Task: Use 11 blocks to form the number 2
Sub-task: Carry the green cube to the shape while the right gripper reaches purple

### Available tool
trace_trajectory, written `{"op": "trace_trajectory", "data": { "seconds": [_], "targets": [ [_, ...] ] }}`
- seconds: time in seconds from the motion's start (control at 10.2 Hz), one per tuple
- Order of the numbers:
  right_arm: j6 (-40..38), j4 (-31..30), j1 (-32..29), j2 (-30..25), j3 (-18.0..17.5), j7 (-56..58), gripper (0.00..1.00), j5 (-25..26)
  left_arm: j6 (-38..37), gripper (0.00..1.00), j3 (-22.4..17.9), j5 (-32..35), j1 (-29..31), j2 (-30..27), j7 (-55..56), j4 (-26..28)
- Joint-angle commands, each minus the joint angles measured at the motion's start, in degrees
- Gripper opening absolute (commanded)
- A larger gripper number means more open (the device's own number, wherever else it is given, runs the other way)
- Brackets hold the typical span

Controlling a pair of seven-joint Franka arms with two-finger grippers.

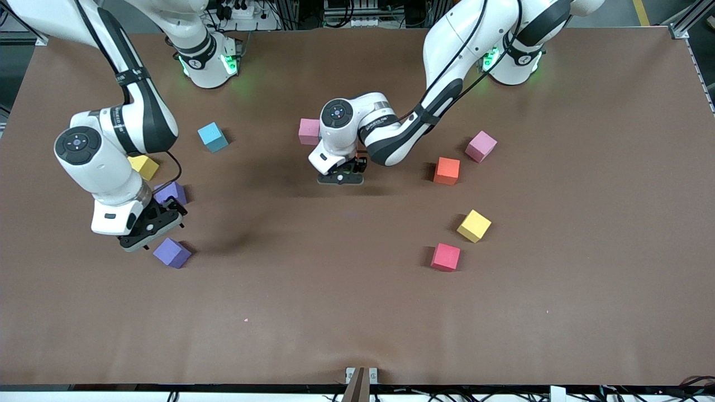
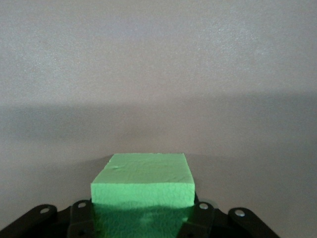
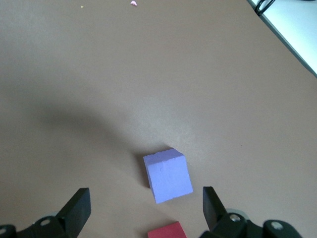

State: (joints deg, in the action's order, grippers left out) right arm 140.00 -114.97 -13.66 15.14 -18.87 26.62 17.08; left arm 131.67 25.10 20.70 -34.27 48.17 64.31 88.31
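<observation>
A: Front view?
B: The left gripper [image 1: 341, 178] is low over mid-table, a pink block [image 1: 309, 131] by its wrist. The right gripper [image 1: 146, 229] hangs beside a purple block [image 1: 171, 252].
A: Left wrist view?
B: Clamped on a green block [image 2: 143, 186].
A: Right wrist view?
B: Its fingers [image 3: 78, 210] are spread wide, the purple block [image 3: 168, 175] between them and lower; a red block [image 3: 167, 231] peeks in at the frame's edge. No number 2 is formed.
</observation>
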Motion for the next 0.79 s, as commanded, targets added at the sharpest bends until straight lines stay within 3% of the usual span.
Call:
{"op": "trace_trajectory", "data": {
  "seconds": [0.0, 0.29, 0.49, 0.59, 0.69],
  "targets": [
    [-1.47, 0.71, -3.04, -1.34, -1.08, 6.06, 1.0, 0.41, -0.45, 0.25, -0.49, 1.45, -0.35, -1.06, 2.05, 2.74],
    [-3.06, 1.15, -1.55, -1.6, -1.34, 5.02, 1.0, 0.41, -0.8, 0.26, -0.49, 1.45, -0.27, -1.5, 2.05, 3.1],
    [-9.53, 3.69, -1.29, -2.31, -1.61, 5.73, 1.0, 0.41, -0.89, 0.4, -0.49, 1.54, -0.27, -1.5, 1.96, 3.36],
    [-10.79, 4.57, -1.02, -2.22, -1.61, 5.81, 1.0, 0.41, -1.15, 0.78, -0.49, 1.45, -0.27, -1.5, 1.96, 3.36],
    [-10.62, 4.67, -1.02, -1.7, -1.52, 6.34, 1.0, 0.49, -1.15, 1.0, -0.49, 1.45, -0.35, -1.5, 2.05, 3.28]
  ]
}}
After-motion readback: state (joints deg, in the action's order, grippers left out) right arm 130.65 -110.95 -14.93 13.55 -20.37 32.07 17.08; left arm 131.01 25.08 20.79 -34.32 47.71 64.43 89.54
